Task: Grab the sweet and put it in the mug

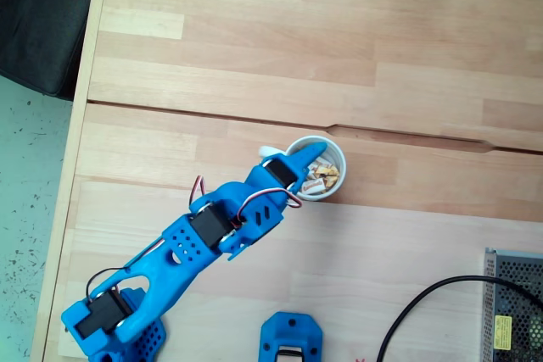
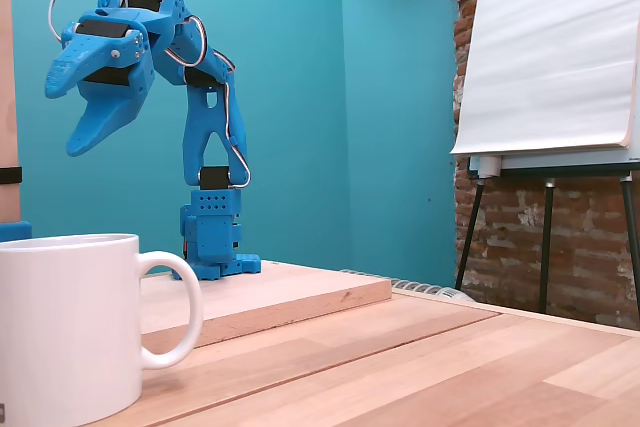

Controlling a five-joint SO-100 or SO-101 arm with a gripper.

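Office or meeting room: flipchart easel (image 2: 548, 57), brick wall (image 2: 500, 217), teal wall (image 2: 380, 127).

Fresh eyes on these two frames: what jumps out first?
The bright blue arm stands out most, its gripper open and raised above the white mug in the side-on fixed view. From above, the mug sits mid-table on the pale wood table, with several wrapped sweets inside.
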